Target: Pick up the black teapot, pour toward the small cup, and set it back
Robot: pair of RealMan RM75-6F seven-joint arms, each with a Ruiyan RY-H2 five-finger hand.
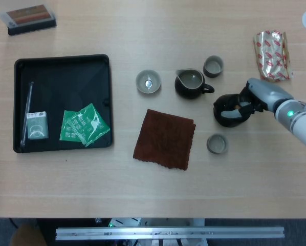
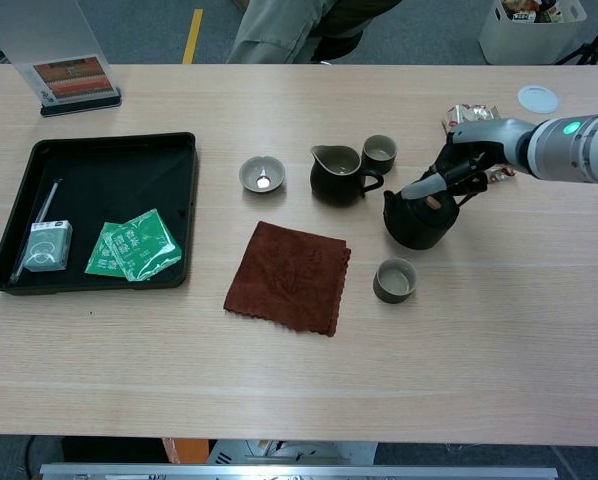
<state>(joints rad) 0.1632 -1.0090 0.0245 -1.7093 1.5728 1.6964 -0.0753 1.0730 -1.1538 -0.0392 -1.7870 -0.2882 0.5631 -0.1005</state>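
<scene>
Black tray [image 1: 61,61] at table's left holding green sachets [image 1: 84,124], a small white packet [image 1: 37,125] and a thin rod [image 1: 26,114], brown cloth [image 1: 165,138] mid-table, dark pitcher [image 1: 191,83], shallow bowl [image 1: 148,81], foil packet [image 1: 271,55]

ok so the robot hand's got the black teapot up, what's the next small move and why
Probably tip the black teapot spout-down toward the small cup. The right robot hand holds it by the handle side, it looks lifted and upright, and its spout points left with the cup just in front, close below it. A small nudge toward the cup may help first.
</scene>
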